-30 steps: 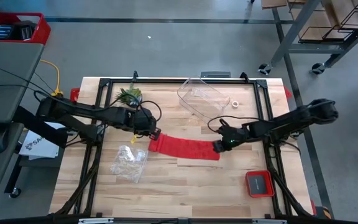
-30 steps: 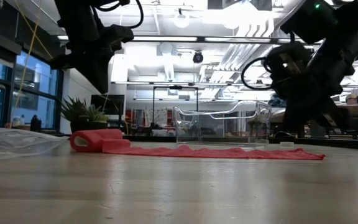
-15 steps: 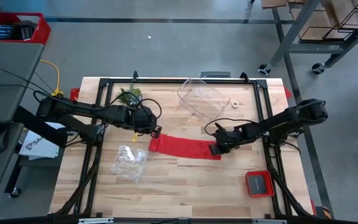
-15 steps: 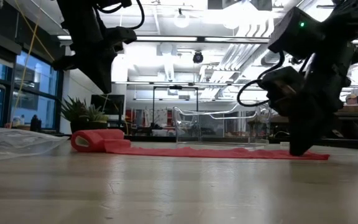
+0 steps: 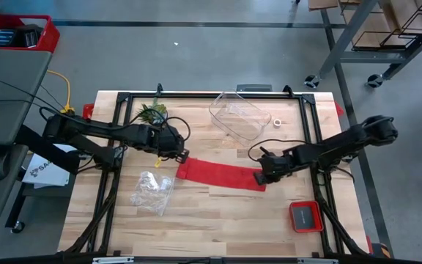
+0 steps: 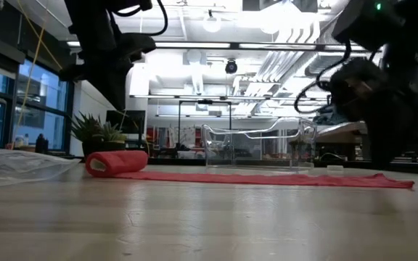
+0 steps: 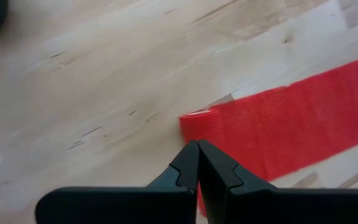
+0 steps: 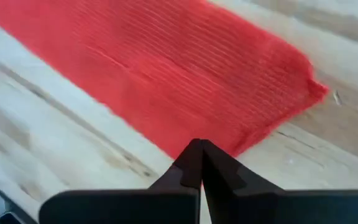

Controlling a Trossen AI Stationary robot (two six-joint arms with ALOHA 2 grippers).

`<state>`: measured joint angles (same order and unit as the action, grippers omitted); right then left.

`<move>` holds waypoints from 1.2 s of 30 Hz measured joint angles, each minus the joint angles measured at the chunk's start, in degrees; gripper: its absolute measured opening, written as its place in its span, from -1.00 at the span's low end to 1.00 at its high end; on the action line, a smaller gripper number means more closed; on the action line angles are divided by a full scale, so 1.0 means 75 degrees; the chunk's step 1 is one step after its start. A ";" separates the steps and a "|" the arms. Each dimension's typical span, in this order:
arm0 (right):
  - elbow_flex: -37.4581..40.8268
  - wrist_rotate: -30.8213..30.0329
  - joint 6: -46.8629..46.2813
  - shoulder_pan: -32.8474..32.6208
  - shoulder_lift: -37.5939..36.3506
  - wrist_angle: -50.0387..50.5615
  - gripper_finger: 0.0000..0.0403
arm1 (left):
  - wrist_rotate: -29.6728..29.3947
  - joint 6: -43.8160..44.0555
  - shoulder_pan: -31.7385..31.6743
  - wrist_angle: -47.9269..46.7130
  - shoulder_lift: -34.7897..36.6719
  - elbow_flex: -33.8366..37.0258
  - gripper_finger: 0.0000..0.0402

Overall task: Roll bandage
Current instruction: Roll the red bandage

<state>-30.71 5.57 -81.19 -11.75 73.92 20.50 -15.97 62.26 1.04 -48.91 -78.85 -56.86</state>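
Note:
The red bandage (image 5: 222,174) lies flat across the middle of the table. Its rolled end (image 6: 115,163) is on the left and its free end (image 6: 401,183) on the right. My left gripper (image 5: 184,155) is shut and hangs just above the rolled end (image 7: 197,119), clear of it in the low view. My right gripper (image 5: 258,178) is shut and down at the free end (image 8: 278,81). My right gripper presses its shut fingertips down on the bandage's free end, close to the strip's long edge (image 8: 222,134). It comes slanting down from the table's right. The strip lies flat and stretched out on the table.
A clear plastic container (image 5: 237,116) and a small white tape roll (image 5: 278,122) stand at the far side. A small plant (image 5: 152,111) is at the far left. A crumpled clear bag (image 5: 152,191) lies at the near left, and a small red tray (image 5: 306,216) at the near right.
My right gripper has come down on the free end and then gone toward the table's right edge, dragging that end with it. The strip now lies longer and flatter, and the rolled end has slid a little to the right.

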 joint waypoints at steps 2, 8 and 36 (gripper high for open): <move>-0.0245 -0.0248 0.0003 0.0000 -0.0169 0.0254 -1.00 | -0.0006 -0.0112 0.0000 -0.0151 0.0000 0.0000 -1.00; -0.1278 -0.1402 0.0233 0.0260 0.0332 -0.1027 -1.00 | -0.0010 -0.0449 0.0000 -0.0275 0.0000 0.0024 -1.00; -0.4691 0.0224 0.3230 0.1377 0.5064 -0.1710 -1.00 | 0.1491 -0.0841 -0.0201 0.3190 0.0568 0.3608 -1.00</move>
<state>-65.89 7.25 -56.96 -1.42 111.90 7.68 -4.79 55.96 -0.47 -24.99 -74.59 -29.80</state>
